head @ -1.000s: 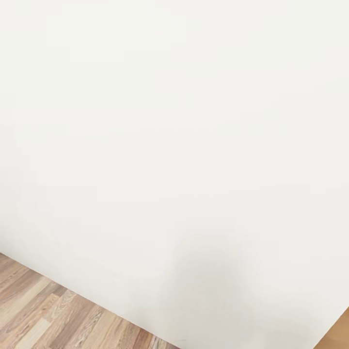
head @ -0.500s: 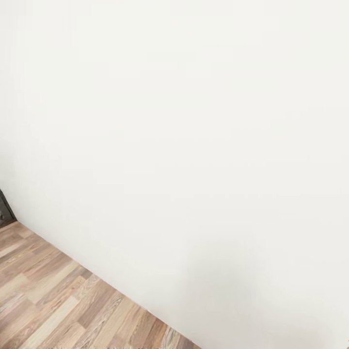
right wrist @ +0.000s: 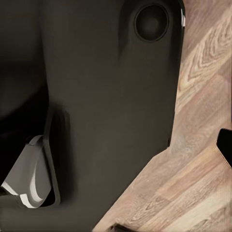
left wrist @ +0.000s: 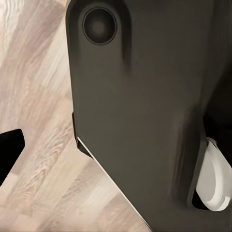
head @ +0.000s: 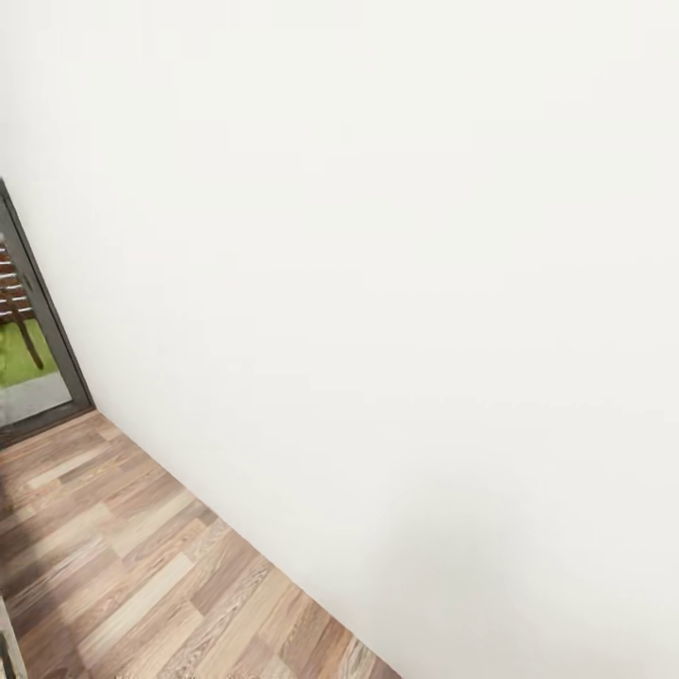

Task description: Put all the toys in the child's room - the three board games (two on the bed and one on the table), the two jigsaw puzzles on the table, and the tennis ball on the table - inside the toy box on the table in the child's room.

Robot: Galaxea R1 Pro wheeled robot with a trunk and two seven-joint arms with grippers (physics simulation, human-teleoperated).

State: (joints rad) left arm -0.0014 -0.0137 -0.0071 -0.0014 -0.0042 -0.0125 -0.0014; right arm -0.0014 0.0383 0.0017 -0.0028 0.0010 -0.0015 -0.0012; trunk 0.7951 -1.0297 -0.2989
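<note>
No text, label, brand, number or sign can be read anywhere. The white wall [head: 396, 283] is blank, the wood plank floor [head: 141, 575] carries only grain, and the dark robot body [left wrist: 145, 106] seen from the wrists bears no marking.

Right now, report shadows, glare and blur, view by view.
Head view: soft grey shadow low on the plain white wall, a dark one on the brown wood plank floor at lower left; no glare. Left wrist view: the dark robot body looks soft, floor pale. Right wrist view: dim, slightly blurred.
</note>
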